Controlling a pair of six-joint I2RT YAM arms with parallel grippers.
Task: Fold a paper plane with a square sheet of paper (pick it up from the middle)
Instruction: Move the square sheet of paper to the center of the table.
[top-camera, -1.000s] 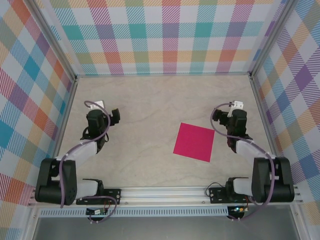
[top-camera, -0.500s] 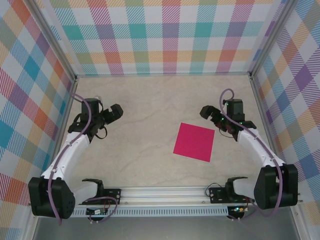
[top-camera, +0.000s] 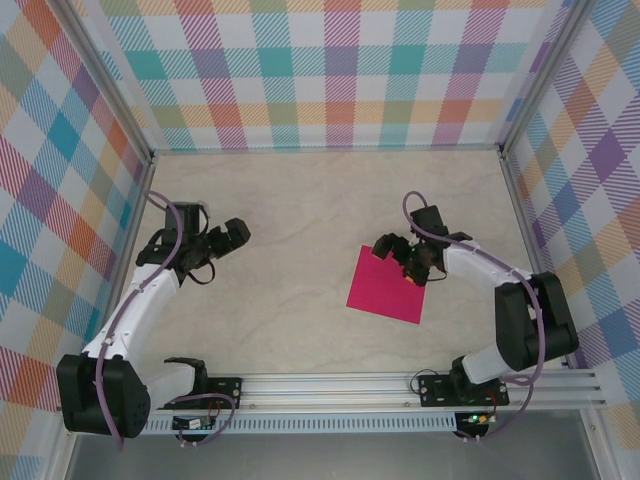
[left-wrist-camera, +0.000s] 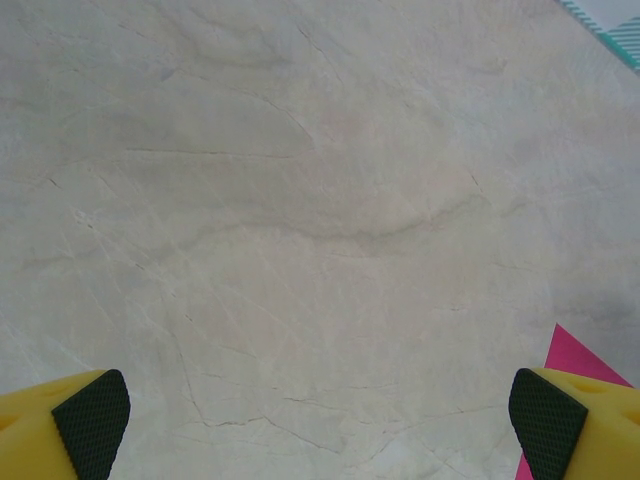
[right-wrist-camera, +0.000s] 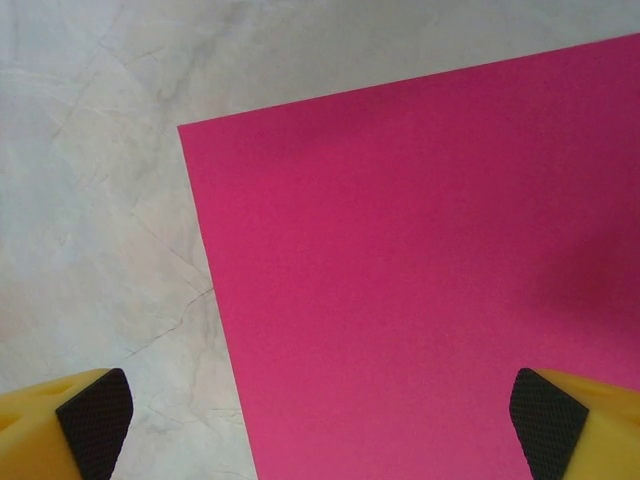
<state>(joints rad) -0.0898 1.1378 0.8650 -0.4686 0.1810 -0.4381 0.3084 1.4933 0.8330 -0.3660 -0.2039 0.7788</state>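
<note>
Above the square sheet of paper (top-camera: 385, 296) the right gripper (top-camera: 395, 262) is hovering open; the left gripper (top-camera: 230, 237) is hanging open too. Next: pinching its middle.

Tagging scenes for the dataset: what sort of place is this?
Probably a lab robot cell: left arm and right arm bolted to a metal rail, plaid walls boxing in a marble-look table, one pink sheet on it.
</note>
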